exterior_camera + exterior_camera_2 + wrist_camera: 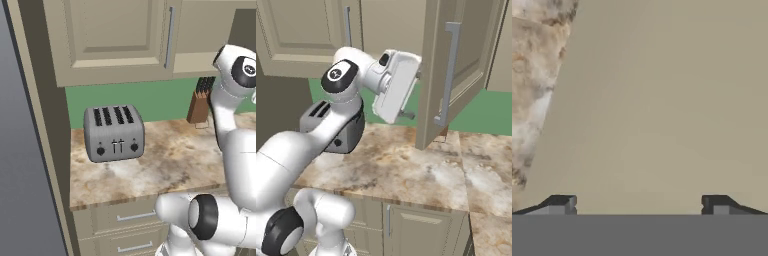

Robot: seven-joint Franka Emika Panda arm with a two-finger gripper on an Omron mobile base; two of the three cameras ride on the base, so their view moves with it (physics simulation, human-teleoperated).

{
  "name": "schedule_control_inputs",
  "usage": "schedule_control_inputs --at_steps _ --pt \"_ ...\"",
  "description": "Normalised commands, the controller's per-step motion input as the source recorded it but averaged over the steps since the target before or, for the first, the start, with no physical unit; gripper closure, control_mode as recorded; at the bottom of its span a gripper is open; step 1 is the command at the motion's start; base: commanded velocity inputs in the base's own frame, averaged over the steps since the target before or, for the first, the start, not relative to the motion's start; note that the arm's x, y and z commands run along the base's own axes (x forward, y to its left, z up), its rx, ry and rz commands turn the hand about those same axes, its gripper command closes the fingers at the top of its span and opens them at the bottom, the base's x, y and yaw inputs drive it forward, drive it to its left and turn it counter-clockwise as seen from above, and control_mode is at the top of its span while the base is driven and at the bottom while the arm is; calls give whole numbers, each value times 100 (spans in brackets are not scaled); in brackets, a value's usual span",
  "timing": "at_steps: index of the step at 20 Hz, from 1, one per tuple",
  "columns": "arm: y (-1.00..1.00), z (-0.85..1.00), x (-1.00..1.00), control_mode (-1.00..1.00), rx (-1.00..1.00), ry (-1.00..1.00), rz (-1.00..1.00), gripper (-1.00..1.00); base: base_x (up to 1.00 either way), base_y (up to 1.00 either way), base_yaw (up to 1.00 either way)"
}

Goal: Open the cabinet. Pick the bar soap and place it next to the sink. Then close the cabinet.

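Note:
The cabinet's right door stands swung out over the counter, its long silver handle facing me. My gripper is open beside the door's free edge, level with the handle, with nothing between its fingers. In the hand view the gripper faces a flat beige panel at close range, with its fingertips far apart. The left cabinet door is closed, with its handle upright. The bar soap and the sink are out of view.
A silver four-slot toaster sits on the tan marbled counter, half hidden behind my arm in the right base view. A wooden knife block stands at the green back wall. Beige drawers lie under the counter.

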Motion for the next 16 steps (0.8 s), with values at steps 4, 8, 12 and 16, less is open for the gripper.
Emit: schedule_control_inputs --at_steps 4,8,12,16 --pt "72 -3 -65 -100 38 -50 48 -100 0 0 0" --pt "71 -21 -26 -100 40 -55 56 -100 0 0 0" --pt "84 -32 -4 -100 38 -51 57 -100 0 0 0" --pt "86 -19 0 -100 41 -53 57 -100 0 0 0"
